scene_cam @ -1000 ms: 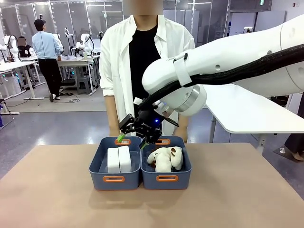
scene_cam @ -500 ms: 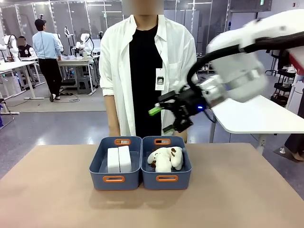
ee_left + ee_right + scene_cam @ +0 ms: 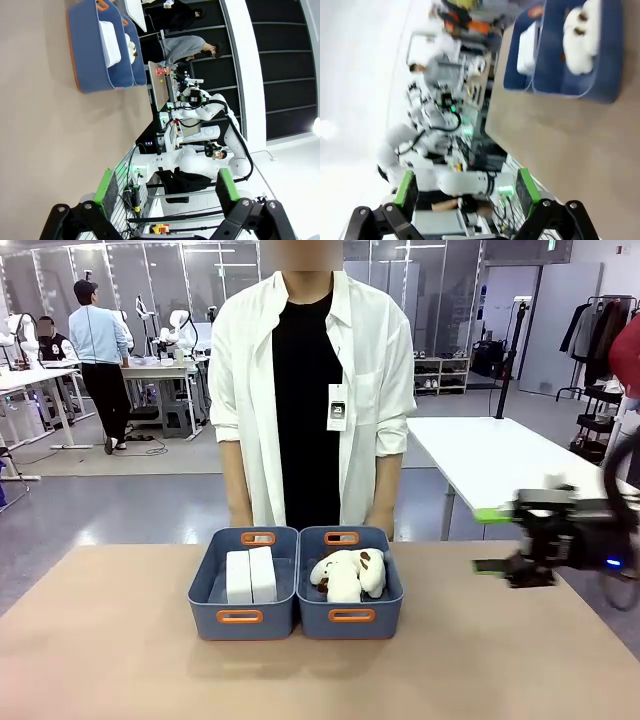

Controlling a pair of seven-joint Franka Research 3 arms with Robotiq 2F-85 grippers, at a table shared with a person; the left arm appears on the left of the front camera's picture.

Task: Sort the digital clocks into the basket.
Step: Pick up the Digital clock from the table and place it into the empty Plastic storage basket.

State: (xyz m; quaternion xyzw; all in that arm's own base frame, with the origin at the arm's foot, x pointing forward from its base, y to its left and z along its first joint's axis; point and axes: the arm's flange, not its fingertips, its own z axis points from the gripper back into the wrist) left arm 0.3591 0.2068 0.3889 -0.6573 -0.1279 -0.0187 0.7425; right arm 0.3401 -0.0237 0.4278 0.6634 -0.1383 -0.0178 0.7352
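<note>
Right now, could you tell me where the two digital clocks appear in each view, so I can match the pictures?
Front view: the digital clocks stand side by side in the left blue basket, left of centre.
Left wrist view: top left, white blocks in the nearer basket.
Right wrist view: top, right of centre, blurred.
Shared landmark: the plush toys in the neighbouring basket.

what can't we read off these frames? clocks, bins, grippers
- Digital clocks: front view, display faces turned away, readings hidden.
- Plush toys: front view, piled together, count unclear.
- Right gripper: front view, motion-blurred; fingers stand apart, empty.
- Left basket: left wrist view, cut by the top edge.
</note>
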